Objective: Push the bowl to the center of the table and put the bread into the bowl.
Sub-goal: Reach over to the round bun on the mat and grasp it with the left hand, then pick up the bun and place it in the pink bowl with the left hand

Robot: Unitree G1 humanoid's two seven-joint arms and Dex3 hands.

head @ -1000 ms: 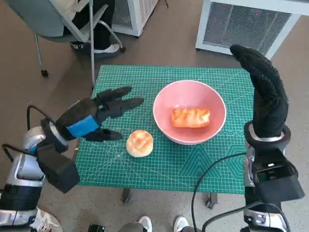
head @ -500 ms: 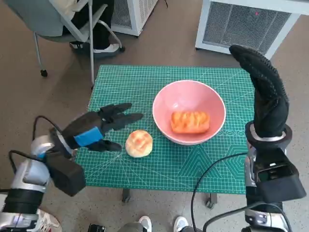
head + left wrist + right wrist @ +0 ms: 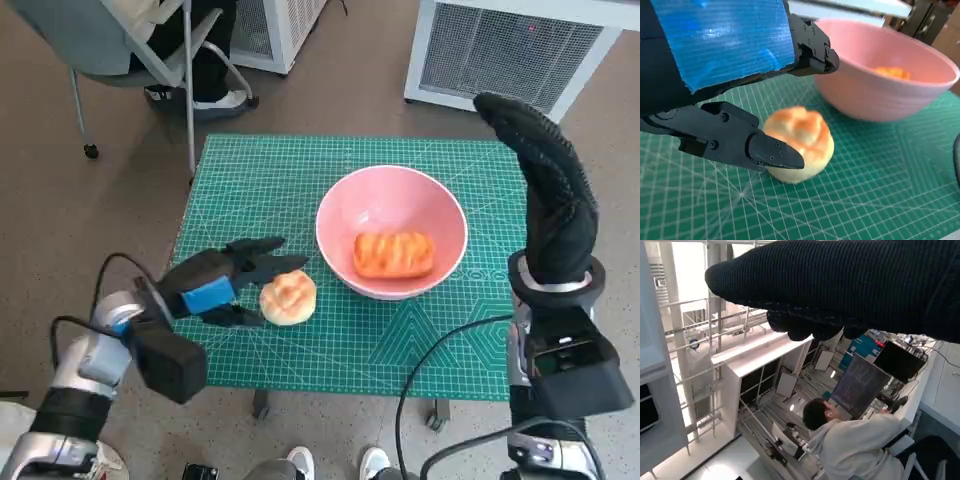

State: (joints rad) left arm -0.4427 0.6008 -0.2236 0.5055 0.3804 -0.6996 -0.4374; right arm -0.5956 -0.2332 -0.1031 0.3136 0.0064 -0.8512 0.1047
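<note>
A pink bowl [image 3: 390, 205] stands near the middle of the green cutting mat [image 3: 300, 170], with an oblong glazed bread [image 3: 393, 254] inside it. A round bread roll [image 3: 288, 297] lies on the mat just left of the bowl. My left hand [image 3: 222, 279] is low over the mat with its fingers spread on either side of the roll [image 3: 800, 142], holding nothing; the bowl [image 3: 880, 75] sits behind. My right hand [image 3: 545, 185] is raised upright at the table's right edge, fingers together and curled over at the top, away from the bowl; its glove [image 3: 840, 285] fills the right wrist view.
A chair [image 3: 150, 50] with a seated person's legs stands beyond the table's far left corner. White grilled units [image 3: 510, 45] stand on the floor behind the table. A cable [image 3: 440, 350] hangs by my right arm. A person [image 3: 850, 440] shows in the right wrist view.
My left hand has dropped and moved toward the roll, its fingers now flanking it. The roll, the bowl and my right hand have stayed put.
</note>
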